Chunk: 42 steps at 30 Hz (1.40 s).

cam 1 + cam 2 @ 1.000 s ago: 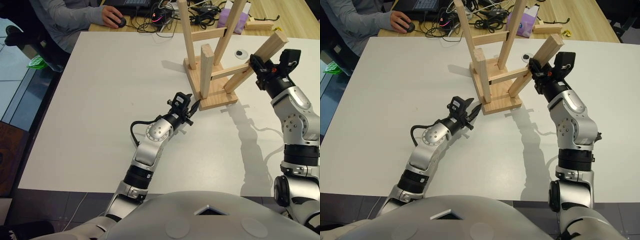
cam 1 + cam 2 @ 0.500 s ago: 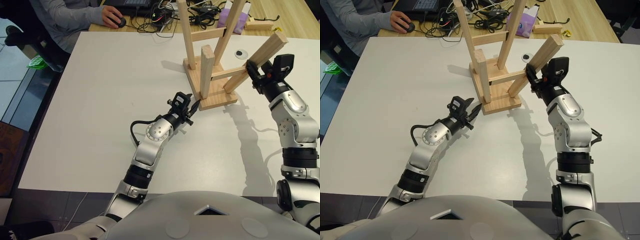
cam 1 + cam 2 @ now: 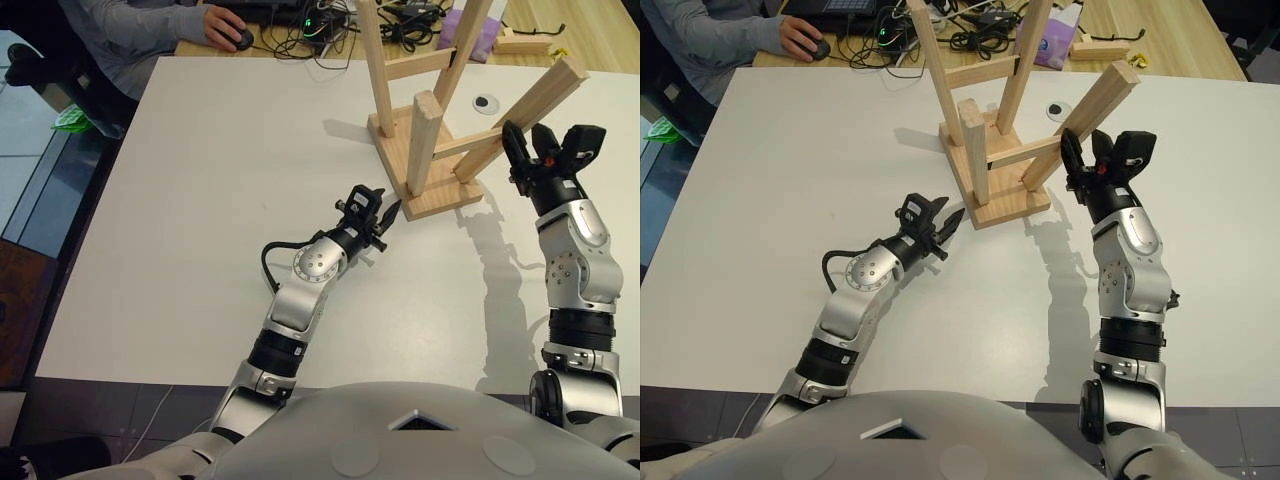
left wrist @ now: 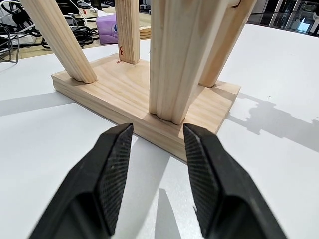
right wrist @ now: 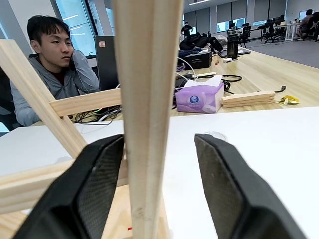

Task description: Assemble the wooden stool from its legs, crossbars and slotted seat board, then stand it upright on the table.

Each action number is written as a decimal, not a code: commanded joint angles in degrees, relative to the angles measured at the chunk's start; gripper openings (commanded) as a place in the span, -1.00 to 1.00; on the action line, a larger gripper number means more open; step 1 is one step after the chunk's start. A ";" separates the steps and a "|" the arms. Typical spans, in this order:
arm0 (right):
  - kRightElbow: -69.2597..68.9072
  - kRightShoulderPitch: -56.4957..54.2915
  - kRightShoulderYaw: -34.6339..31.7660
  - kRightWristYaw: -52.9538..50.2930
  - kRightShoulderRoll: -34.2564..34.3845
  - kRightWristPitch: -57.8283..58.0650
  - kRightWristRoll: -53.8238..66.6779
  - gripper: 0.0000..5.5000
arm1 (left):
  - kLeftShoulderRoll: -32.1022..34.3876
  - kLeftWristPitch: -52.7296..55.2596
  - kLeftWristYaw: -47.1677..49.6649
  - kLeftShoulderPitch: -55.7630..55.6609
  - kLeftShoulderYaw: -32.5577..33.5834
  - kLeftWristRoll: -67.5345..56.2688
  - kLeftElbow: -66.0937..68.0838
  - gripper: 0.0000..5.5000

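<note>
So the stool (image 3: 425,150) is upside down at the far right of the surface (image 3: 200,180), with its seat board (image 3: 440,198) flat down, legs up, and the right-hand leg (image 3: 540,100) leaning way out. The left tool (image 4: 154,144) is spread just short of the board's near corner, and the right tool (image 3: 527,150) is spread too, with that leaning leg lined up between its fingers but not pinched. I'd guess the wood's stiff and fairly light but the joints are loose, so I'd grab a leg low by the board.

Pale bare-wood stool (image 3: 441,196), matt white table (image 3: 200,200)
</note>
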 commanded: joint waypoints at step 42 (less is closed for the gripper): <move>-20.97 -9.30 2.27 2.28 2.09 13.57 2.13 -0.99 | -0.60 -0.48 0.65 0.82 -1.56 0.65 0.42 -0.33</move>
